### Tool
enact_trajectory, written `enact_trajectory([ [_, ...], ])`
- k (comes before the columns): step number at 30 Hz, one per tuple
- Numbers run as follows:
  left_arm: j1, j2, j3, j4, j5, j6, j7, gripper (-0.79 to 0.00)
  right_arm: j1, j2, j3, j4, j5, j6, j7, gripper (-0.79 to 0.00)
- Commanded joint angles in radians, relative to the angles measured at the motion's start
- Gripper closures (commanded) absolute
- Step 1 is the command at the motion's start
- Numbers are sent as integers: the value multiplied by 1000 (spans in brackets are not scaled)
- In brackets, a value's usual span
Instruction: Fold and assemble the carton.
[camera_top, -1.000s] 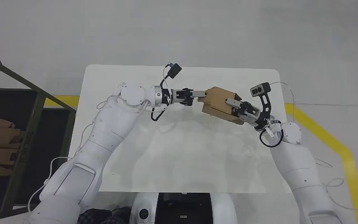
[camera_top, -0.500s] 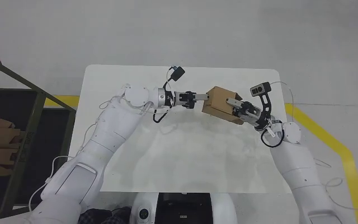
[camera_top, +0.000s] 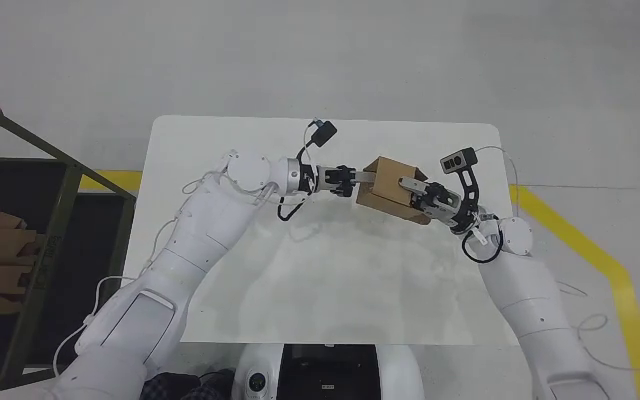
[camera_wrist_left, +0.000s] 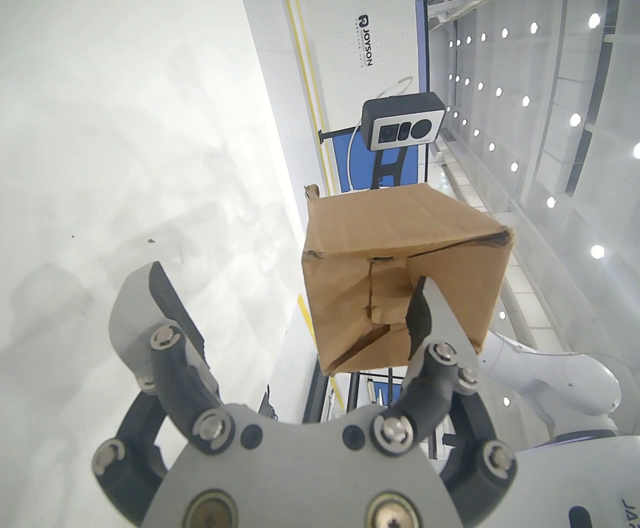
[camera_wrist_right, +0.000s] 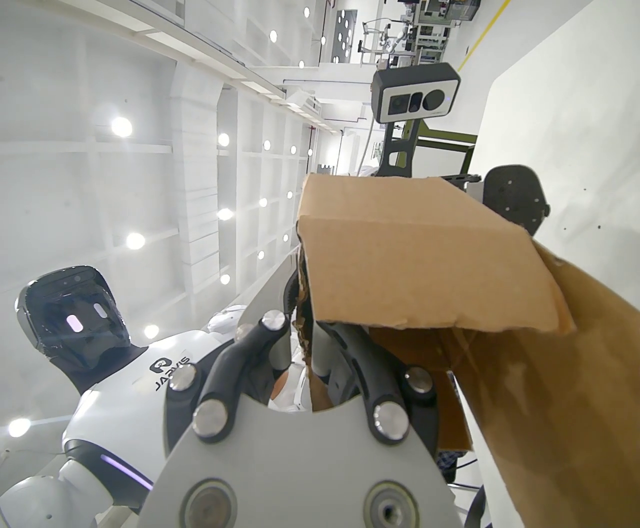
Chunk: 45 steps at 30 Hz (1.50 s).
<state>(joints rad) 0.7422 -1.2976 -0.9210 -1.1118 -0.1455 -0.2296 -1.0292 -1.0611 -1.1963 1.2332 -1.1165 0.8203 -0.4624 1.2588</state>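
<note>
White bench (camera_top: 300, 290) on a grey floor. Going left to right in the top view:

- Dark rack (camera_top: 62, 200) just off the bench's left edge, with brown cardboard (camera_top: 12, 250) stacked in it.
- My left arm reaches across the far half of the bench. Left tool (camera_top: 352, 181) sits at the carton's left end. In the left wrist view the left tool (camera_wrist_left: 287, 277) is spread wide with nothing gripped. One fingertip (camera_wrist_left: 422, 305) lies over the folded end face. Can't tell if it actually touches.
- Carton (camera_top: 388, 170) is over the far half of the bench, right of centre, between both tools. The left wrist view shows the carton (camera_wrist_left: 400, 235) with its end flaps folded in and the bench (camera_wrist_left: 100, 125) beside it. Can't tell whether any edge rests on the bench.
- Right tool (camera_top: 412, 189) is at the carton's right side. In the right wrist view the right tool (camera_wrist_right: 302, 305) is clamped on the edge of one carton (camera_wrist_right: 415, 260) wall, one finger either side. A loose flap (camera_wrist_right: 550, 375) hangs open beside it.
- Yellow floor line (camera_top: 560, 225) runs past the bench's right edge.
</note>
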Motion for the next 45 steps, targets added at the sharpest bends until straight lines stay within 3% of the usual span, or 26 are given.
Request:
enact_trajectory([
  [1,-1,-1,2,-2,0,-1,-1,-785,0,0,1,2,0,-1,2,0],
  [24,-3,1,-13,15,-3,-11,21,-785,4,-2,13,18,5,1,26,0],
  [32,31,15,-42,-26,21,-7,30,-785,0,1,23,9,-1,5,49,0],
  [45,46,17,-17,-84,94,23,43,-785,-6,0,30,-7,5,9,45,0],
])
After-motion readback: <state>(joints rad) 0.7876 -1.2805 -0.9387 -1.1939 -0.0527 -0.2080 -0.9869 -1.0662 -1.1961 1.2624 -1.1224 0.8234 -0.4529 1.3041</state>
